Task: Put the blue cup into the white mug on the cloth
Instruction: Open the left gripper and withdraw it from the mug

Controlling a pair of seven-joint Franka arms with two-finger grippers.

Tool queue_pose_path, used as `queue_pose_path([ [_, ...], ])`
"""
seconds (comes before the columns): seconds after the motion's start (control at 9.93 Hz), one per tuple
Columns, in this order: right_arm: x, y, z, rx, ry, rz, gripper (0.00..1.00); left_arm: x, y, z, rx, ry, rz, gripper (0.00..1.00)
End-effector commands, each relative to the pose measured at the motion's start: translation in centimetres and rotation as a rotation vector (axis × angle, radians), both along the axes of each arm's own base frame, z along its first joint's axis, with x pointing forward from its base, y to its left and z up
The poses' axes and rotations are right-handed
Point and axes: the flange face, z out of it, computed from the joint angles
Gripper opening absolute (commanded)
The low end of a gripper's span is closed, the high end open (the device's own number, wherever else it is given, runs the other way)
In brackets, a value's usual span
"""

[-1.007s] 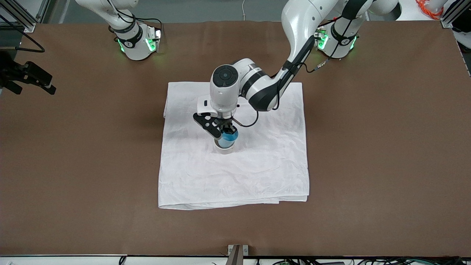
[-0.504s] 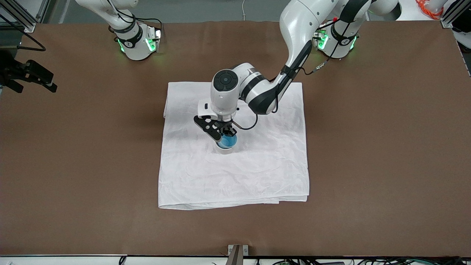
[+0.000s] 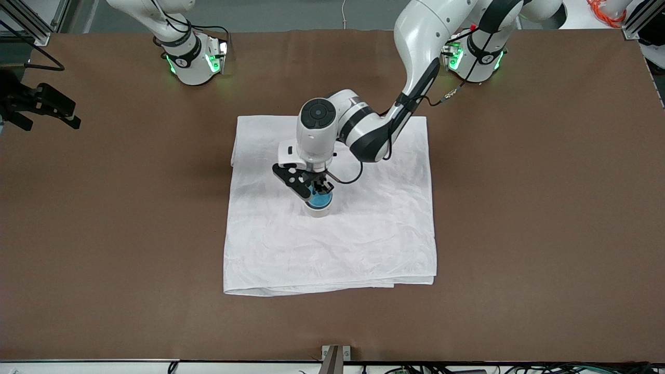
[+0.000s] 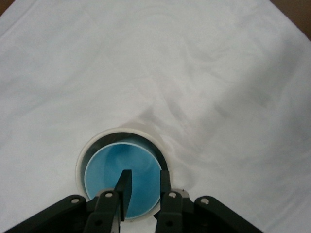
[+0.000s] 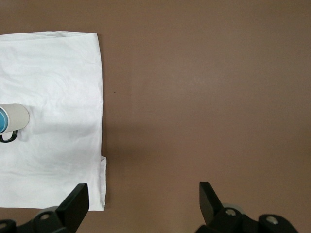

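I see a light-blue cup (image 4: 121,187) with a brighter blue inside, a cream-white mug (image 4: 92,150) with a black handle (image 5: 7,137), a plain white cloth (image 3: 363,244), and a brown table (image 3: 545,208).

The small light-blue tapered cup (image 4: 124,182) sits upright inside the round cream-white mug (image 4: 121,136), which stands near the middle of the wrinkled white fabric cloth (image 3: 363,244).

White mug (image 5: 14,118) cut off by pic edge; dots unreadable.
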Motion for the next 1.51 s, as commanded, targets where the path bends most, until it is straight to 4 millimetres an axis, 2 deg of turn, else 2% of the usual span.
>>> queue_pose_path([
  [0.0, 0.0, -0.3, 0.3, -0.002, 0.004, 0.003, 1.00, 0.1, 1.0, 5.0, 0.027, -0.020, -0.006, 0.30],
  [0.1, 0.0, -0.2, 0.3, -0.002, 0.003, 0.007, 1.00, 0.4, 2.1, 7.5, 0.036, -0.015, 0.008, 0.30],
  [0.2, 0.0, -0.2, 0.3, 0.002, 0.004, 0.005, 1.00, 1.2, 4.0, 10.1, 0.055, -0.001, 0.036, 0.30],
  [0.4, 0.0, -0.2, 0.3, 0.001, 0.004, 0.012, 1.00, 4.6, 10.7, 14.3, 0.109, 0.050, 0.153, 0.31],
  [0.71, -0.1, -0.4, 0.2, 0.002, 0.015, 0.009, 1.00, 12.5, 27.0, 19.2, 0.128, 0.093, 0.432, 0.50],
  [0.81, -0.2, -0.6, 0.3, 0.001, 0.013, 0.006, 1.00, 14.2, 31.5, 20.3, 0.125, 0.082, 0.500, 0.59],
  [0.91, -0.2, -0.6, 0.3, 0.001, 0.015, 0.006, 1.00, 15.0, 35.0, 21.1, 0.131, 0.095, 0.578, 0.74],
  [1.01, -0.2, -0.6, 0.3, 0.003, 0.015, 0.005, 1.00, 15.9, 38.8, 22.0, 0.128, 0.092, 0.652, 1.00],
  [1.11, -0.2, -0.6, 0.3, 0.002, 0.015, 0.005, 1.00, 16.7, 42.9, 22.9, 0.116, 0.086, 0.715, 1.00],
  [1.21, -0.3, -0.6, 0.2, 0.002, 0.019, 0.005, 1.00, 17.0, 45.8, 23.9, 0.109, 0.083, 0.756, 1.00],
  [1.31, -0.4, -0.7, 0.1, 0.002, 0.031, 0.004, 1.00, 16.9, 47.3, 24.5, 0.111, 0.080, 0.777, 1.00],
  [1.41, -0.4, -0.7, 0.1, 0.002, 0.032, 0.004, 1.00, 16.6, 50.4, 26.0, 0.120, 0.070, 0.816, 1.00],
])
